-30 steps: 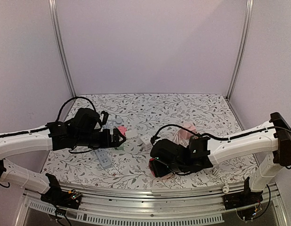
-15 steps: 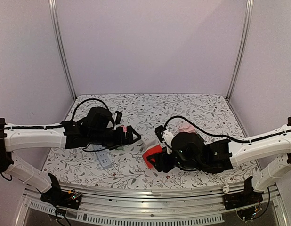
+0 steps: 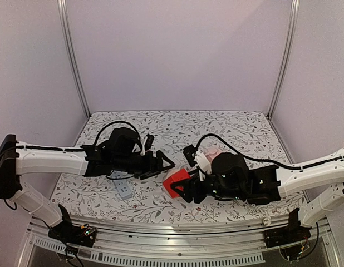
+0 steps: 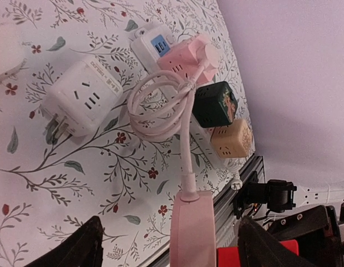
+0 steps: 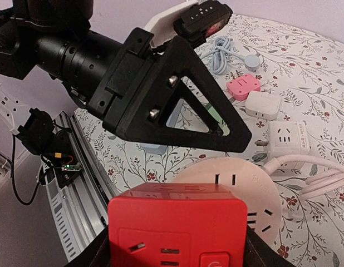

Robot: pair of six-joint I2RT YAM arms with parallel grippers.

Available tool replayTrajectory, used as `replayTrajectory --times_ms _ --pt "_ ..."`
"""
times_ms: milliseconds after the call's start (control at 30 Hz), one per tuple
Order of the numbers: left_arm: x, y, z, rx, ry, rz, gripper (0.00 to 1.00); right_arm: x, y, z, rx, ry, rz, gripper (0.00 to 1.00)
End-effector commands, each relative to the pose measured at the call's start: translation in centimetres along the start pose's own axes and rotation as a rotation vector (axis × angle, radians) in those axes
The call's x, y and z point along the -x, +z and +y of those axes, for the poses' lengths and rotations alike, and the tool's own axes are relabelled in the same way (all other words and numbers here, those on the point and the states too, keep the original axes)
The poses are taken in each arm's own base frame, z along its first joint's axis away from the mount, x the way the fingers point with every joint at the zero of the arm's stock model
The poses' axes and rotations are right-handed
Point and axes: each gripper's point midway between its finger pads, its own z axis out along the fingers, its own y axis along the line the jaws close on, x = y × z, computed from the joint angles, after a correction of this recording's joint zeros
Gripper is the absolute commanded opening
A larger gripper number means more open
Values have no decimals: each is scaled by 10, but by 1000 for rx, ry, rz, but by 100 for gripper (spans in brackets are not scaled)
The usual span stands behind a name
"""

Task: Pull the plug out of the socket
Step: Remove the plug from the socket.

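My right gripper point(image 5: 175, 247) is shut on a red cube socket point(image 5: 177, 231), held above the table point(image 3: 244, 130) near the middle front point(image 3: 175, 181). Against the cube's far side stands a pale pink round plug body point(image 5: 272, 186) with a pale pink cable point(image 4: 183, 139). How the two join is hidden. My left gripper point(image 4: 171, 222) is open, one jaw on each side of this pink body point(image 4: 192, 228), which is seen edge-on, with gaps on both sides. One black left finger point(image 5: 177, 100) hangs just beyond the cube. From above, the left gripper point(image 3: 163, 164) meets the cube from the left.
Beyond the pink body lie a white cube adapter point(image 4: 83, 103), a pink cube socket point(image 4: 186, 55), a dark green cube point(image 4: 215, 104), a tan cube point(image 4: 230, 139) and a white strip point(image 4: 155, 44). A grey strip point(image 3: 123, 190) lies front left. The metal front rail point(image 3: 177, 225) runs close below.
The right arm raised the red cube and carried it left toward the middle. The left arm reached right until its jaws straddle the pink body, and they have narrowed a little.
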Motion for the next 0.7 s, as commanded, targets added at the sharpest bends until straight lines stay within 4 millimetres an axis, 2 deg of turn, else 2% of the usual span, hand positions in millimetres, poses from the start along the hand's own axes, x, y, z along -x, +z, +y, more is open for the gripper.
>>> replayTrajectory --times_ms 0,233,467,667 --pt "-10 11 -9 -46 -4 46 80 53 -17 23 92 -14 -176 32" --pt "-12 16 -19 -90 -7 81 68 55 -15 22 80 -20 -180 32" --pt "-22 22 -19 -105 -18 125 64 55 -11 21 67 -29 -180 32" --pt "-29 24 -27 -142 -33 150 61 55 -7 20 56 -35 -176 32"
